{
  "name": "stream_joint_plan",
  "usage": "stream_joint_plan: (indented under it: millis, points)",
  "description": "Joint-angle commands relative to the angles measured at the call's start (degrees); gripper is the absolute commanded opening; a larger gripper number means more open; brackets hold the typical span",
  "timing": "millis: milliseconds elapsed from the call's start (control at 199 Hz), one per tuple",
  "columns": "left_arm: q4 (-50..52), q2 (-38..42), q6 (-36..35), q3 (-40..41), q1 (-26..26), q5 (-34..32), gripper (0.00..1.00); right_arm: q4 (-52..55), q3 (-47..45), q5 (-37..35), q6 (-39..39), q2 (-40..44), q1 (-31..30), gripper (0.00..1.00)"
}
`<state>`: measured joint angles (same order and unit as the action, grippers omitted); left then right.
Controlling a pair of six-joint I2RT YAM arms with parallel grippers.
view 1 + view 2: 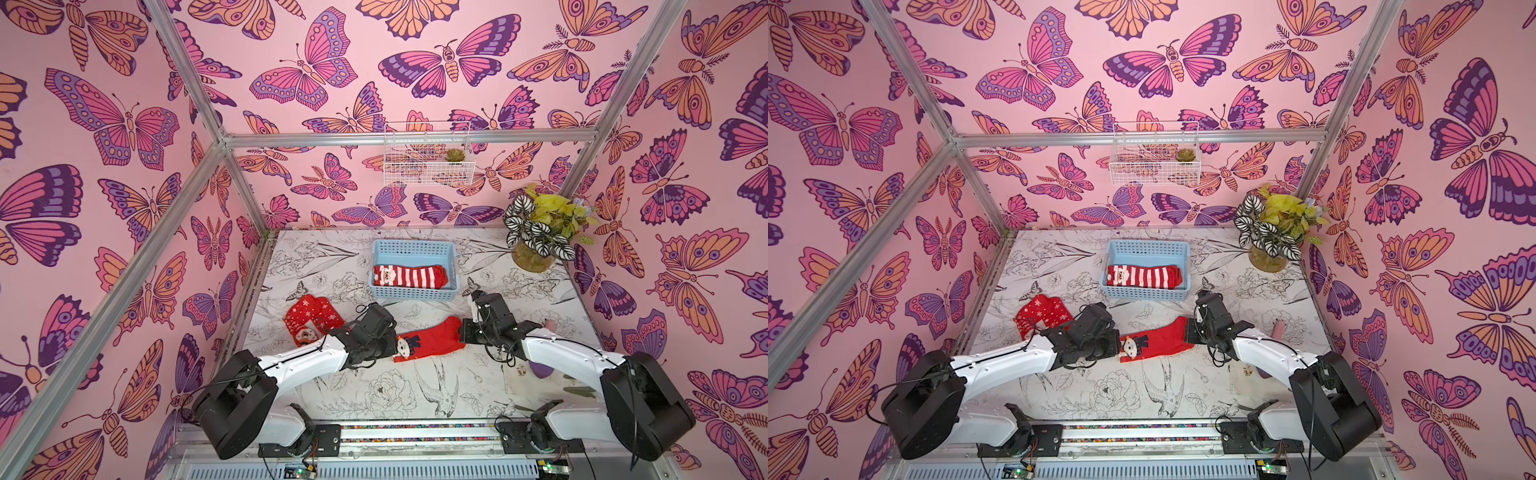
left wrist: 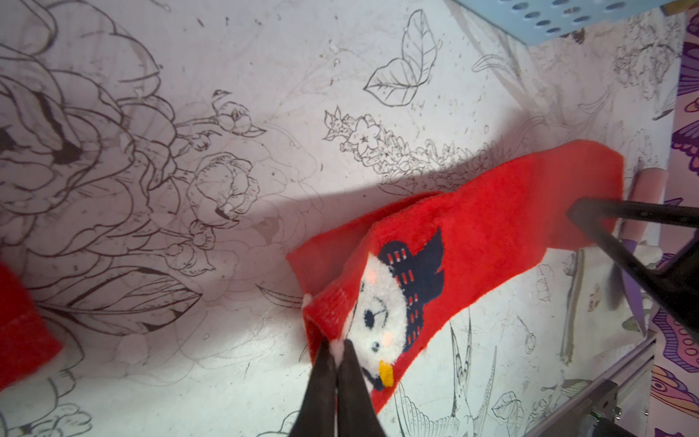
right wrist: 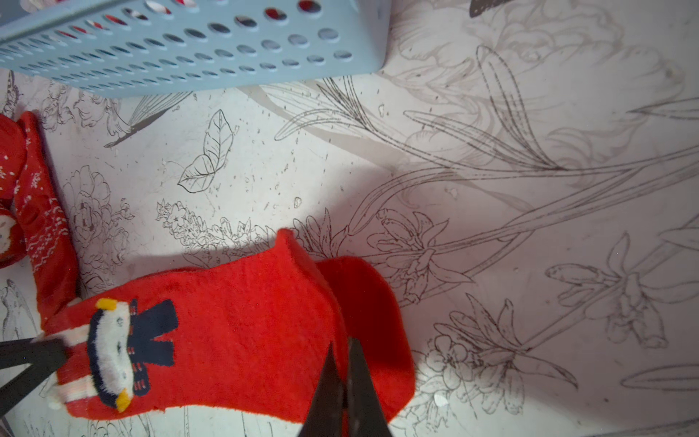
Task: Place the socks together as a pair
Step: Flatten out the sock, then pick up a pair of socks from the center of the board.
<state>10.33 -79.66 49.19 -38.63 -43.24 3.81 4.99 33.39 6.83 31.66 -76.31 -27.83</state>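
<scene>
The white table (image 1: 415, 386) with line-drawn flowers carries a blue basket (image 1: 413, 296) at centre rear, a potted plant (image 1: 532, 257) in the far right corner, crumpled snowflake socks (image 1: 309, 311) at left, and red penguin socks stretched out near centre.

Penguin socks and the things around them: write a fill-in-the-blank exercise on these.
The left tool is shut on the ____ end of the penguin socks.
The right tool is shut on their ____ end.
The striped socks lie ____ the blue basket.
The snowflake socks lie on the table, held by ____ tool.
Missing words: cuff; toe; inside; neither.
</scene>
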Motion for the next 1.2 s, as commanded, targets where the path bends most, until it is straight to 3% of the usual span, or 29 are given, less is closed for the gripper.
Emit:
stream_joint_plan:
  millis: [0,191,266,326,436,567,1018,1199]
  points:
    - [0.4,-1.4,-1.2,0.9,0.6,-1.2,0.00,0.1,-0.7,-0.9,0.0,-0.5,0.2,0.00]
    - [0.3,-1.8,-2.0,0.1,0.7,-0.2,0.00,1.5,-1.1,-2.6,0.9,0.6,0.3,0.09]
    - [0.3,-1.7,-2.1,-0.2,0.7,0.6,0.19,2.6,-0.9,-3.0,0.5,2.1,0.3,0.17]
    - [0.3,-1.0,-1.9,-0.1,0.7,1.0,0.40,4.3,-0.3,-3.3,-0.1,3.5,0.3,0.20]
    - [0.4,1.1,-1.7,0.7,0.8,0.7,0.53,8.4,1.2,-6.4,-1.4,5.7,0.2,0.23]
    - [0.5,3.7,-0.7,2.3,0.9,-0.4,0.62,10.3,2.4,-8.6,-1.7,5.9,0.4,0.36]
    - [-6.4,0.5,3.0,7.2,0.8,6.8,0.63,6.5,4.9,-3.6,2.5,-5.4,0.9,0.43]
    - [-8.0,-2.0,3.5,7.6,0.7,6.9,0.52,6.3,4.7,-3.1,2.7,-6.4,0.9,0.43]
